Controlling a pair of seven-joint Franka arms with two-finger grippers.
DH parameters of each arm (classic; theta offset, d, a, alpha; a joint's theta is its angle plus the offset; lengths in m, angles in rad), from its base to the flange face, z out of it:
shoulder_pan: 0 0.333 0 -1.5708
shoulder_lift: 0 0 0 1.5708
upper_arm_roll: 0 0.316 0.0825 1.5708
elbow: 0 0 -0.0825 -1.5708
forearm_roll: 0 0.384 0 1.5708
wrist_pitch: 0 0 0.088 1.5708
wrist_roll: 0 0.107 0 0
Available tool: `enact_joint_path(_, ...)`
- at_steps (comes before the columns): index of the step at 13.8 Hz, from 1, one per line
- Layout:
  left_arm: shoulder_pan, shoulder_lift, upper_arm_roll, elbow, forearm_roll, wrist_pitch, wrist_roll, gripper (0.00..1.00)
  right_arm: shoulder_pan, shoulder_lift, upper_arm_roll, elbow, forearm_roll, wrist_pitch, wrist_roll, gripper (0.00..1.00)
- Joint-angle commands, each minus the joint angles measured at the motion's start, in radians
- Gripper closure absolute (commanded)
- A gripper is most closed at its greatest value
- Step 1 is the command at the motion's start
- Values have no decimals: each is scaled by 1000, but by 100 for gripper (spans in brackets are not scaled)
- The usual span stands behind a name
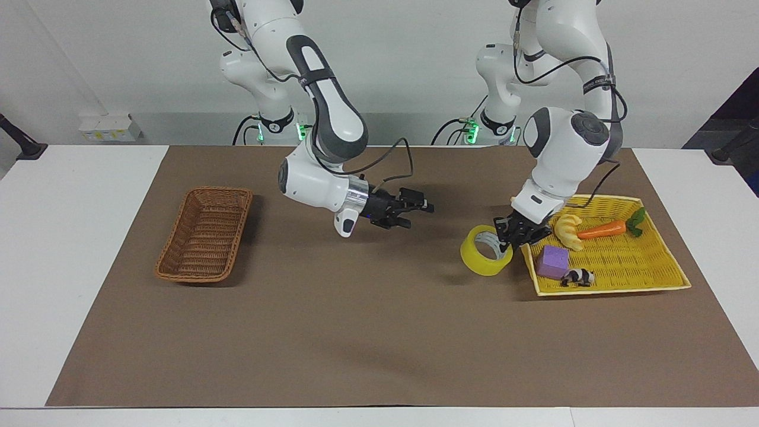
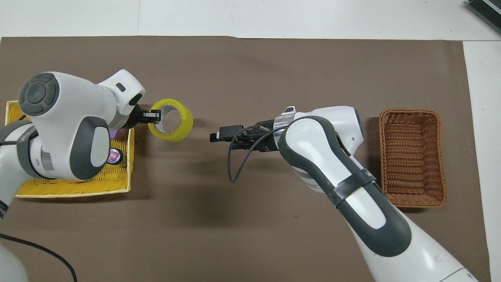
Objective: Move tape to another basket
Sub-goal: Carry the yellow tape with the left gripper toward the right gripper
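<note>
The yellow tape roll [image 1: 486,259] hangs in my left gripper [image 1: 505,237], which is shut on its rim. It is over the brown mat just outside the yellow basket [image 1: 611,289], toward the right arm's end. In the overhead view the tape [image 2: 173,126] sits in the left gripper [image 2: 154,116]. My right gripper [image 1: 417,214] is open and empty over the middle of the mat, pointing at the tape with a gap between them; it also shows in the overhead view [image 2: 214,137]. The dark brown wicker basket [image 1: 178,237] stands empty at the right arm's end [image 2: 409,112].
The yellow basket [image 2: 74,192] holds a croissant [image 1: 568,231], a carrot [image 1: 605,228], a purple block [image 1: 552,261], a small black-and-white toy animal [image 1: 578,276] and a small jar [image 2: 113,156]. A brown mat [image 1: 356,332] covers the table.
</note>
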Motion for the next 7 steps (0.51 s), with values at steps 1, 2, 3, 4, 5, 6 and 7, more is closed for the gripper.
enact_joint_path(1,-46,-15,21,-25,-62,37,-13,100,8,55,0,54,24,25,-27,0)
enact_joint_path(2,-50,-15,21,-25,-73,44,-33,100,19,64,0,55,27,54,-23,0)
enact_joint_path(3,-67,-20,21,-28,-73,41,-47,100,28,67,0,57,33,77,-19,0)
enact_joint_path(4,-87,-32,21,-55,-73,39,-53,100,31,67,0,57,33,82,-17,0)
enact_joint_path(5,-103,-49,21,-77,-73,41,-55,100,30,69,-1,57,32,83,-16,0)
enact_joint_path(6,-118,-60,21,-94,-73,39,-56,100,28,70,-1,57,32,83,-16,0)
enact_joint_path(7,-130,-63,21,-100,-73,36,-68,100,22,73,-1,57,29,83,-16,0)
